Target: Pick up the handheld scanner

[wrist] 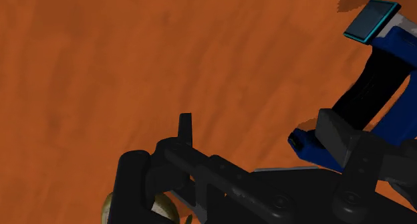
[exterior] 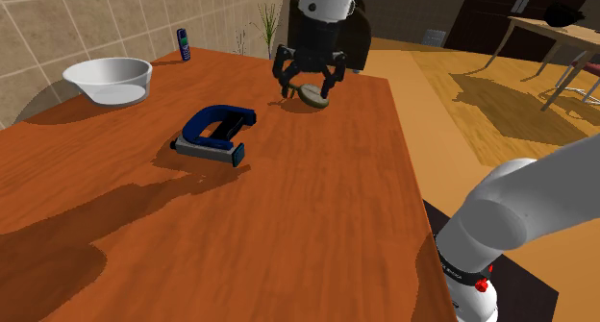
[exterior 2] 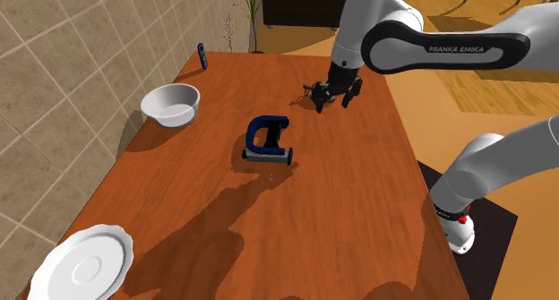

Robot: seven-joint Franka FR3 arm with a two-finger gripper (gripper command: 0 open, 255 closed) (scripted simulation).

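Note:
The handheld scanner point(exterior: 213, 136) is dark blue with a black handle loop and a grey base. It lies near the middle of the wooden table point(exterior: 317, 214), also seen as the scanner point(exterior 2: 268, 141). My black gripper point(exterior: 310, 78) hovers low over the table's far part, well beyond the scanner, with its fingers spread and nothing clasped. A small olive disc point(exterior: 313, 95) lies on the table just below the fingers. In the wrist view the scanner point(wrist: 401, 116) lies off to one side of the gripper point(wrist: 259, 130), its teal window point(wrist: 371, 20) pointing away.
A white bowl point(exterior: 108, 81) stands at the shoulder view's far left, with a small blue handset point(exterior: 183, 44) upright behind it. A white plate point(exterior 2: 82, 267) sits at the near corner in the second exterior view. The table's right edge point(exterior: 409, 166) drops to the floor.

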